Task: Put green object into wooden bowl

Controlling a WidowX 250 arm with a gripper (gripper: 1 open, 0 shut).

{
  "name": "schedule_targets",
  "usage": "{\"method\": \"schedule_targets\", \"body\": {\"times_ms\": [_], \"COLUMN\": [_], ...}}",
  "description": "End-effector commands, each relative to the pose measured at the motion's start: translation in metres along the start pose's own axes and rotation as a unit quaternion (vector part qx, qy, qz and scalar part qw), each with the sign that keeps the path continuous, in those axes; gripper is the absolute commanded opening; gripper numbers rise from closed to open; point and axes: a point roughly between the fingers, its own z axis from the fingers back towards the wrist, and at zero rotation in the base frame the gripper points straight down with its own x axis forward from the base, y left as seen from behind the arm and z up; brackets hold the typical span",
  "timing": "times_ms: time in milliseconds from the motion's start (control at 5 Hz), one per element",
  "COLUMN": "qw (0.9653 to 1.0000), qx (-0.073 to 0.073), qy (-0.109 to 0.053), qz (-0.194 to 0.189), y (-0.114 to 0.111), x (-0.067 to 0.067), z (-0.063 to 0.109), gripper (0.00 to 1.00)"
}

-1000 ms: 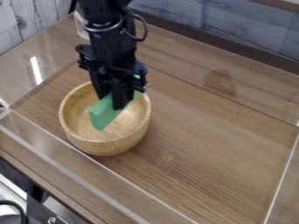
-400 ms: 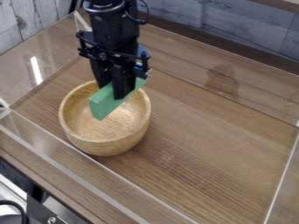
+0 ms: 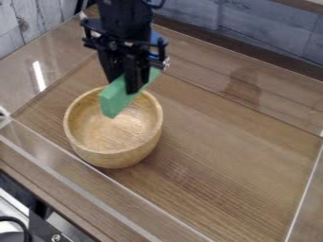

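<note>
Gripper (image 3: pixel 127 83) pinches the green object (image 3: pixel 115 97) — tilted, above the wooden bowl (image 3: pixel 113 134); wooden table (image 3: pixel 240 142) beneath.

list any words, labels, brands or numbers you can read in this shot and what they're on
None: no readable text anywhere.
The green object, held in the tool over the wooden bowl, is plain.
The bowl shows only wood grain.
The tool and arm are dark with no legible marking at this size.
The wooden table is bare of print.

Arm (image 3: pixel 123 11) cut off by top edge, green object's (image 3: pixel 113 98) upper end hidden between hand's (image 3: pixel 130 83) fingers (contact unclear)
</note>
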Motion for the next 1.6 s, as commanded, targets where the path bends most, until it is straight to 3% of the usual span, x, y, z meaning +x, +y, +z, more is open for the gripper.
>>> {"method": "schedule_targets", "body": {"times_ms": [0,400,800,1400], "qw": [0.9997,0.9988,0.9968,0.9978], "qx": [0.008,0.01,0.008,0.009], "qy": [-0.021,-0.013,-0.01,-0.013], "qz": [-0.013,-0.046,-0.079,-0.065], "y": [0.003,0.011,-0.006,0.005], "x": [0.011,0.012,0.017,0.028], "z": [0.01,-0.022,-0.011,-0.045], "gripper": [0.0,0.0,0.0,0.0]}}
